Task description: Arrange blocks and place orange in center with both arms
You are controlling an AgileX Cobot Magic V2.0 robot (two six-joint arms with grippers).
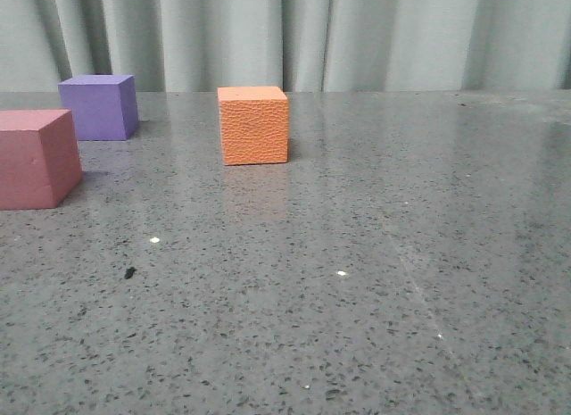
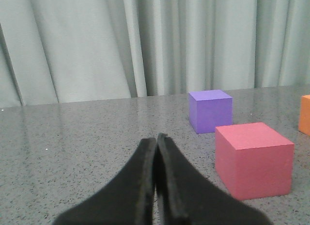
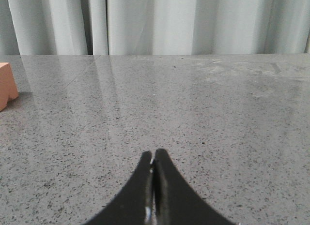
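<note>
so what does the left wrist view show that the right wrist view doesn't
Only the left wrist view shows the purple cube, the red cube nearer the camera than it, and the left gripper, its jaws shut on nothing. Only the right wrist view shows the right gripper, also shut and empty, facing a wide stretch of bare table. Both share the orange cube, cut off at each frame's edge, the speckled grey table and the pale curtain behind.
</note>
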